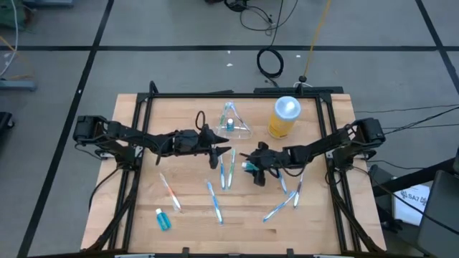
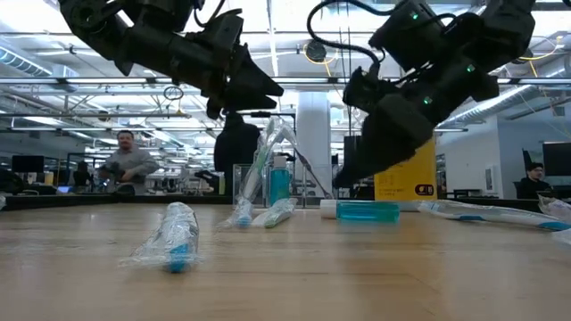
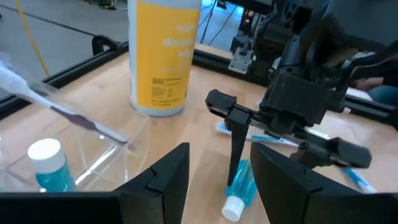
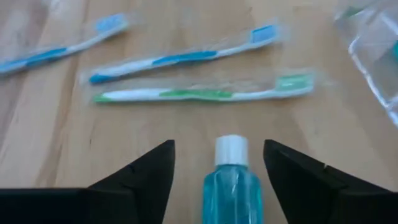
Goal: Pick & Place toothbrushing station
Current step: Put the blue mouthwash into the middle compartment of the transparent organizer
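Wrapped and lying on its side, a blue toothbrush sits closest to the low camera, lower left of that frame, apart from the action.

Largest is the tabletop (image 1: 186, 222), filling the lower centre of the high view. Both arms reach inward over it and nearly meet mid-frame.

At upper right of centre stands the yellow jar (image 1: 284, 117), plainly a bystander. Just left of it, at upper centre, is the holder (image 1: 234, 122), clear plastic, with two toothbrushes and a blue bottle already inside; it looks tipped, though I cannot be sure.

The left end effector (image 1: 224, 153) hovers just below the holder, fingers apart and empty, probably waiting or covering the holder.

The right end effector (image 1: 252, 168), at centre, is spread wide with a mouthwash bottle (image 4: 231, 180) lined up between its fingers, not yet squeezed; this straddle suits a grasp along the bottle's body.

Wrapped toothbrushes (image 1: 215, 201) lie scattered across lower centre, likely next to be loaded.
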Available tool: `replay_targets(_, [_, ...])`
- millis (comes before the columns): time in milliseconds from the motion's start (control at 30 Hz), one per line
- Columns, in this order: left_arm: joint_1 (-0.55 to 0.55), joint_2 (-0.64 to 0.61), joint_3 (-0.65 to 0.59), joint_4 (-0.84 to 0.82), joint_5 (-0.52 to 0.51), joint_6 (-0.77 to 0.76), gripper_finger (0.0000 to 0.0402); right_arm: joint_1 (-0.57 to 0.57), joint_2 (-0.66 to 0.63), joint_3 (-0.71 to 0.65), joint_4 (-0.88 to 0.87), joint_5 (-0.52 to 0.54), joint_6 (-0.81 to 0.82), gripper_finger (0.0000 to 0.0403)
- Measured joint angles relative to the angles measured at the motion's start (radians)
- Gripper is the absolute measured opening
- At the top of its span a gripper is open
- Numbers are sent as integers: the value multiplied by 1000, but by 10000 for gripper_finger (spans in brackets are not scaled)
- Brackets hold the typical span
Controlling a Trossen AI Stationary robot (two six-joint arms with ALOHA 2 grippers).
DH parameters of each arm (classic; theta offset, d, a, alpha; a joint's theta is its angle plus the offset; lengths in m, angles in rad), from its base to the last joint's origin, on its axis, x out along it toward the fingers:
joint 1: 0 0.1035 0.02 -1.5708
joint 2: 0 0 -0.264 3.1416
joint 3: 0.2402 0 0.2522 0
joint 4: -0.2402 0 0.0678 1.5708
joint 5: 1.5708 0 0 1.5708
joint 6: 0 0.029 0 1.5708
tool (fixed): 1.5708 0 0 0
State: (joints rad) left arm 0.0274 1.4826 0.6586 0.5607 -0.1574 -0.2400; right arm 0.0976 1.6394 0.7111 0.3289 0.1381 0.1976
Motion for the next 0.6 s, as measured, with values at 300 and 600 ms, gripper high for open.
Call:
replay_targets(300, [0, 0, 0, -18, 0, -1, 177, -1, 34, -1, -66, -12, 55, 267])
replay_targets(600, [0, 0, 0, -27, 0, -1, 177, -9, 107, 1, -29, -5, 51, 263])
